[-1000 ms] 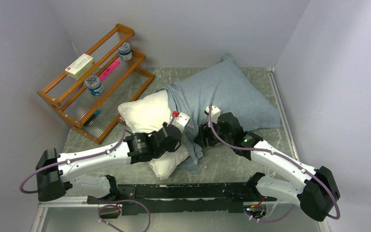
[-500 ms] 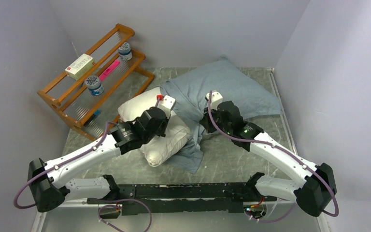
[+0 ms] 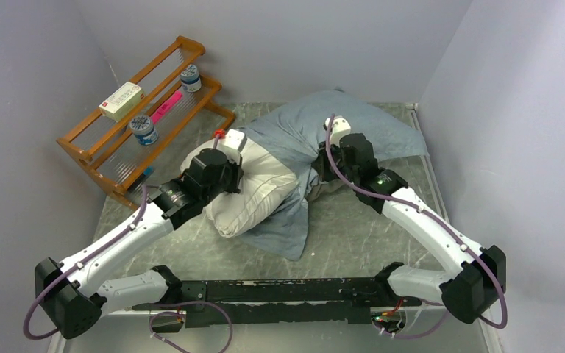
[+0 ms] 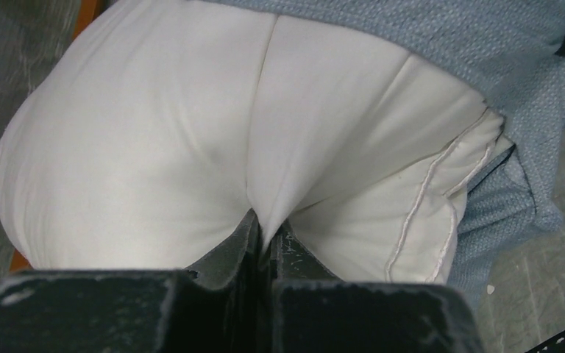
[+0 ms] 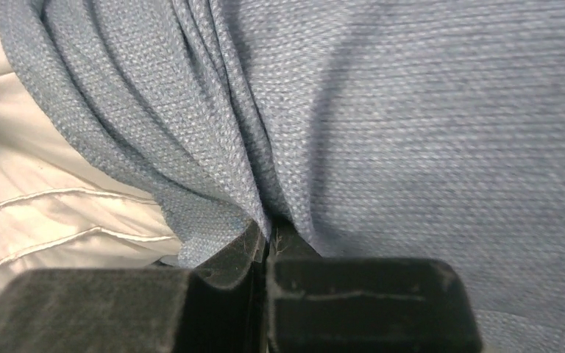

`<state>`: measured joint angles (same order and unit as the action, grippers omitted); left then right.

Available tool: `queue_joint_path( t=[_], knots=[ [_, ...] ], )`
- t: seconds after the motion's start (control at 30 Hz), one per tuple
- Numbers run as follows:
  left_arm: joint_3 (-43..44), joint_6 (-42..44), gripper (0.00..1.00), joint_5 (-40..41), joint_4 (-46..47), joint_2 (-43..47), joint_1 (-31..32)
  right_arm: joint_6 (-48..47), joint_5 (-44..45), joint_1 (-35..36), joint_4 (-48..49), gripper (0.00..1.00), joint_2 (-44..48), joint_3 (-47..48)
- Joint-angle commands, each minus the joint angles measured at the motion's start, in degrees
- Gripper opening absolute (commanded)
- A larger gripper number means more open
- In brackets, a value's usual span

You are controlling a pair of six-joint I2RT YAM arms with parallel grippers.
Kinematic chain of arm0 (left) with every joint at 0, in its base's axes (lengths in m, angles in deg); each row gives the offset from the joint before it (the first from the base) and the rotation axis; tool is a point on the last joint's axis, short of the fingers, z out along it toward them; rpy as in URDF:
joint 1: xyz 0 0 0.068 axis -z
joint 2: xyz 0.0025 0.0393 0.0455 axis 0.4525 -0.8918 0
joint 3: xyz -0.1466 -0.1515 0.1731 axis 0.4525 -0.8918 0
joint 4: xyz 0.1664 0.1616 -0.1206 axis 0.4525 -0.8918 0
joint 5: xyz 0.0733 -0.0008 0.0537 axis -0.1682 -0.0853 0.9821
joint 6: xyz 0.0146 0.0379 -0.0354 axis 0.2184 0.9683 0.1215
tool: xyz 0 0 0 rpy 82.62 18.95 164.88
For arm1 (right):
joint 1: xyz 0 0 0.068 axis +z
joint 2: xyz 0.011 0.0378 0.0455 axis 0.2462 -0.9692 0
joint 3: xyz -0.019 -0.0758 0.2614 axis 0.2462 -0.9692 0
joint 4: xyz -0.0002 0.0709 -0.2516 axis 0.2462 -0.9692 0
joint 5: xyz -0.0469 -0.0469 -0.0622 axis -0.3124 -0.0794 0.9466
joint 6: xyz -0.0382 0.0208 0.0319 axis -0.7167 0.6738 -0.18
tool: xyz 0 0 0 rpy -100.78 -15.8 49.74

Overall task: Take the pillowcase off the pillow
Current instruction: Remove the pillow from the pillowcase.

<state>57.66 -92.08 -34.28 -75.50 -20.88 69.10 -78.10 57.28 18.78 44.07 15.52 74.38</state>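
**Colours Across the Scene**

The pillowcase [image 3: 368,132] is seen in plain slate blue-grey with a fine woven texture. The pillow [image 3: 261,191] is plain white. The table [image 3: 368,235] is marbled grey-green, and the rack [image 3: 190,46] is orange-brown wood. The left arm [image 3: 118,246] and right arm [image 3: 427,228] are finished in white and black.

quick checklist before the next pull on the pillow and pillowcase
1. Left pincer shut on pillow: ok.
2. Right pincer shut on pillowcase: ok.
3. Right pincer pinches cloth only, no pillow: ok.
4. Pillow's near end bare: ok.
5. Pillow's far end out of pillowcase: not ok, covered.
6. Left arm apart from rack: ok.
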Motion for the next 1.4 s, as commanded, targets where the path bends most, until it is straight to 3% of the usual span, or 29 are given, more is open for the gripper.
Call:
queue_joint_path(
  t=[0.0, 0.3, 0.63, 0.93, 1.1, 1.23, 1.33, 1.37],
  knots=[
    [-2.7, 4.3, 0.05, 6.1, -7.8, 1.6, -6.2, -1.1, 8.8, -5.3, 2.7, 0.00, 0.8, 5.8],
    [-4.2, 4.8, 0.05, -1.3, -5.7, 3.3, -12.4, 0.5, 7.2, -12.2, 6.1, 0.00, 1.0, 12.1],
    [-5.9, 5.9, 0.05, -12.0, -2.0, 6.3, -15.1, 4.3, -0.9, -18.1, 8.9, 0.00, 0.6, 15.2],
    [-9.0, 6.8, 0.05, -33.1, 2.8, 8.6, -15.1, 11.1, -11.0, -17.9, 11.4, 0.00, 2.9, -1.0],
    [-12.3, 1.0, 0.05, -43.2, 7.3, 8.9, -15.0, 11.7, -9.1, -17.5, 11.1, 0.00, 5.3, -8.5],
    [-14.8, -2.0, 0.05, -45.0, 8.9, 11.0, -14.3, 11.0, -7.6, -17.5, 10.0, 0.02, 7.0, -12.7],
    [-13.7, -0.3, 0.05, -42.5, 5.2, 11.7, -14.3, 10.6, -7.9, -17.3, 9.9, 0.07, 8.3, -15.2],
    [-12.8, 0.2, 0.09, -41.4, 3.5, 11.8, -14.3, 10.4, -8.1, -17.1, 9.9, 0.10, 8.6, -15.6]
  ],
)
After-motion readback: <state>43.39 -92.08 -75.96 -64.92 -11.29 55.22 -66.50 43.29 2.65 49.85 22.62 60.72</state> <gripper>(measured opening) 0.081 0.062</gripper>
